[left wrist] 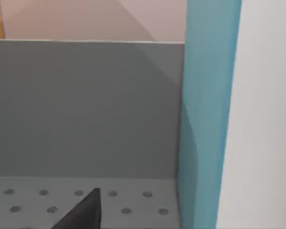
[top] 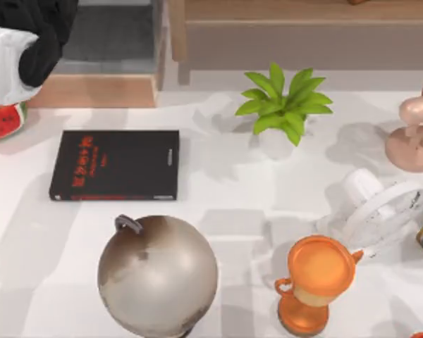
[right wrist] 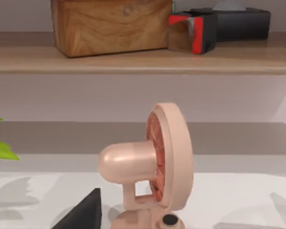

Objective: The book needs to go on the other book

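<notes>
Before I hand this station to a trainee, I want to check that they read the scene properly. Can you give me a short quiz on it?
1. True or false: nothing lies on the black book.
2. Which thing stands nearest the black book in the top view? A. globe B. orange trophy C. white fan
3. Fill in: in the left wrist view, the upright book beside the grey compartment is light ____.

Key: 1 true; 2 A; 3 blue.

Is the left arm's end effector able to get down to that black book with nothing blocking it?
Probably yes. The black book lies flat on the white table with its cover bare. The left arm sits at the top-left corner, nearby. The globe stands in front, apart from it.
</notes>
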Controlling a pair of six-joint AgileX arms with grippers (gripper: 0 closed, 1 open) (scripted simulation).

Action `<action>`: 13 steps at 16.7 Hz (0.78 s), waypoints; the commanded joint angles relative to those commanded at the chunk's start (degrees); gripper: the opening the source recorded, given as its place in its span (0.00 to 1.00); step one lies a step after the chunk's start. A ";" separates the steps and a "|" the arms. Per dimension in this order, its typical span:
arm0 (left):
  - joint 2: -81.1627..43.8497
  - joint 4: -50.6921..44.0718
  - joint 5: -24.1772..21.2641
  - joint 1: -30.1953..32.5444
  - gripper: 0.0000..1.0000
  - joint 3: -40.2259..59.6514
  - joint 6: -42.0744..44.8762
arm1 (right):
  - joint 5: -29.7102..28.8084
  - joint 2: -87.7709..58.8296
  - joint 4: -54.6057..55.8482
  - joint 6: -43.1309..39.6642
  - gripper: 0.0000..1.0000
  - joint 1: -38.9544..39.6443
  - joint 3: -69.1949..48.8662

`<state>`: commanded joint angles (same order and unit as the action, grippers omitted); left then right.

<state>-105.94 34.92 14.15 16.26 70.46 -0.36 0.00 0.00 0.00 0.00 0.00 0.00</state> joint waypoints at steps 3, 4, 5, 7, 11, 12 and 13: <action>-4.44 1.65 0.67 0.77 1.00 3.28 -0.02 | 0.00 0.00 0.00 0.00 1.00 0.00 0.00; -4.72 1.75 0.71 0.81 1.00 3.49 -0.02 | 0.00 0.00 0.00 0.00 1.00 0.00 0.00; -4.72 1.75 0.71 0.81 1.00 3.49 -0.02 | 0.00 0.00 0.00 0.00 1.00 0.00 0.00; -4.72 1.75 0.71 0.81 1.00 3.49 -0.02 | 0.00 0.00 0.00 0.00 1.00 0.00 0.00; -4.27 -0.16 0.16 0.36 1.00 5.03 -0.08 | 0.00 0.00 0.00 0.00 1.00 0.00 0.00; -4.45 -1.25 -0.22 -0.13 1.00 6.24 -0.10 | 0.00 0.00 0.00 0.00 1.00 0.00 0.00; -4.97 -2.26 -0.74 -0.76 1.00 7.69 -0.11 | 0.00 0.00 0.00 0.00 1.00 0.00 0.00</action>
<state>-110.91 32.66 13.41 15.50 78.15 -0.47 0.00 0.00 0.00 0.00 0.00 0.00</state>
